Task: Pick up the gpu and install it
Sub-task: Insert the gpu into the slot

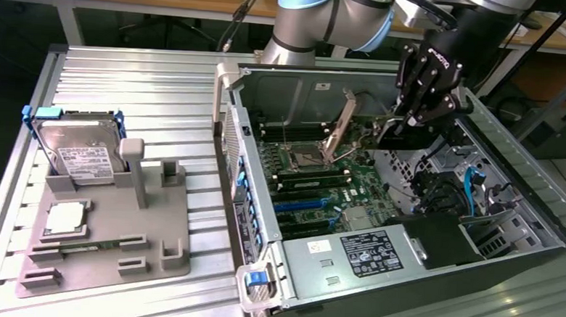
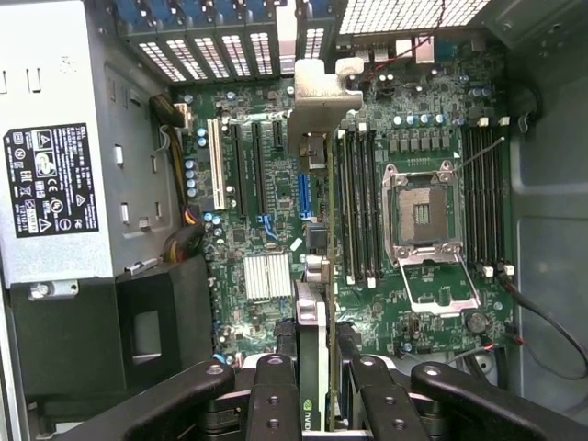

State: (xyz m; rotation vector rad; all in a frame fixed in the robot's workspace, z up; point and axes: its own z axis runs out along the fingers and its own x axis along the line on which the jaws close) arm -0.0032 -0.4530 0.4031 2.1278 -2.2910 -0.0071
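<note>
while gripped edge-on, gpu (image 2: 314, 276) — thin, black, silver-bracketed

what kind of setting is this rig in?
Likely a lab workbench for PC assembly: an open computer case on a ribbed metal table, a gray parts fixture holding a hard drive, wooden benches behind.

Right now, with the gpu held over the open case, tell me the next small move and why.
Probably ease the gpu straight down toward the motherboard. The gripper is shut on the card, which hangs edge-on above the board and not yet seated. Its silver bracket points at the rear slot openings. Whether the card lines up with a slot I can't tell, so go slowly.
</note>
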